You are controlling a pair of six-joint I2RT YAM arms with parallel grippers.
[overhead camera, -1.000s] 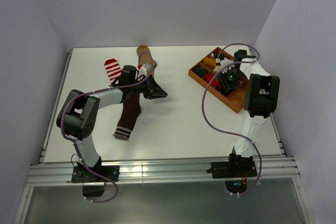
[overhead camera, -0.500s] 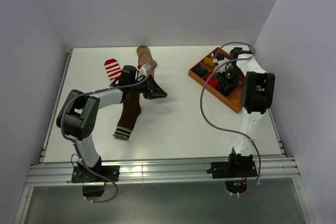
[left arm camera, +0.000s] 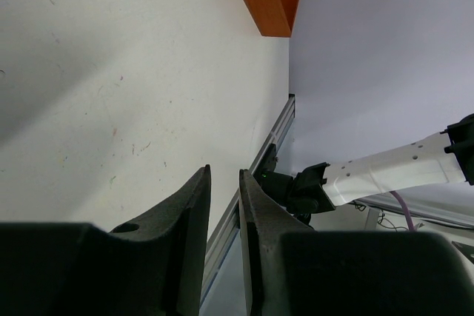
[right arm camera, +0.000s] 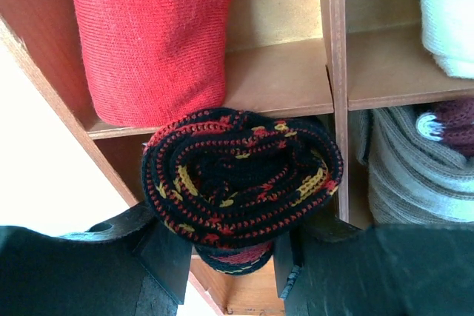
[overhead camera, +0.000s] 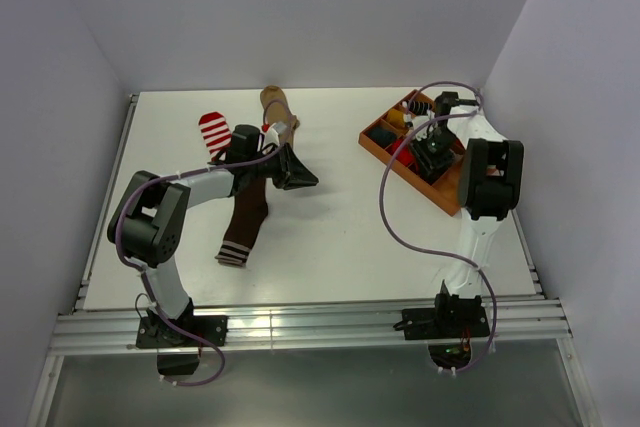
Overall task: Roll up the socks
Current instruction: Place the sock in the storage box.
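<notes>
My right gripper (overhead camera: 432,155) is shut on a rolled black sock (right arm camera: 241,172) with red and yellow pattern, and holds it over a compartment of the orange tray (overhead camera: 408,179); its fingers (right arm camera: 167,257) flank the roll. On the table's left lie a red-and-white striped sock (overhead camera: 213,132), a tan sock (overhead camera: 275,105) and a dark brown sock (overhead camera: 245,217) with a striped cuff. My left gripper (overhead camera: 296,173) is held above the table beside the brown sock, empty, its jaws almost together (left arm camera: 224,175).
The tray holds other rolled socks: a red one (right arm camera: 148,35), a grey striped one (right arm camera: 415,160), a white one (right arm camera: 448,12). Wooden dividers (right arm camera: 337,72) separate the compartments. The table's right edge rail (left arm camera: 275,138) shows in the left wrist view.
My right gripper has turned slightly in place over the tray, still holding the black roll. The left arm and the flat socks have not moved.
</notes>
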